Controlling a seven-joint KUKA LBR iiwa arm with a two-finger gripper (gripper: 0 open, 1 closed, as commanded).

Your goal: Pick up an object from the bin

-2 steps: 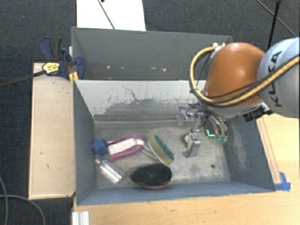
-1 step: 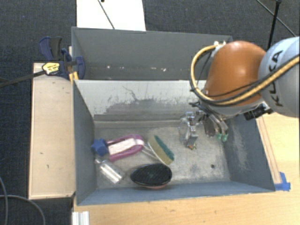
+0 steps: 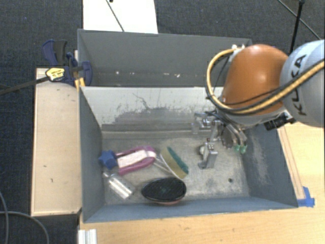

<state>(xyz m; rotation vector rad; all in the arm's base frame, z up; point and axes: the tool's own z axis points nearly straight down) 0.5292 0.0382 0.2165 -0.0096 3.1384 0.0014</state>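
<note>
Just right of the slim green-and-cream brush (image 3: 176,161), end effector (image 3: 207,156) over bare bin floor (image 3: 228,179), its grip state unclear.

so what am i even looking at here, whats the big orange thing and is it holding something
This is a single camera looking down into a grey metal bin from above and a little to one side. The orange dome with cables around it is a cover on a robot arm that reaches in from the right. Below it hangs the arm's metal pincer, the part that grabs things. It is over a bare patch of the bin floor.

The loose things lie to the pincer's left: a green and cream brush nearest to it, a black oval brush, a pink and white item with a blue cap, and a small clear bottle. All four rest on the floor, apart from the pincer.
</note>
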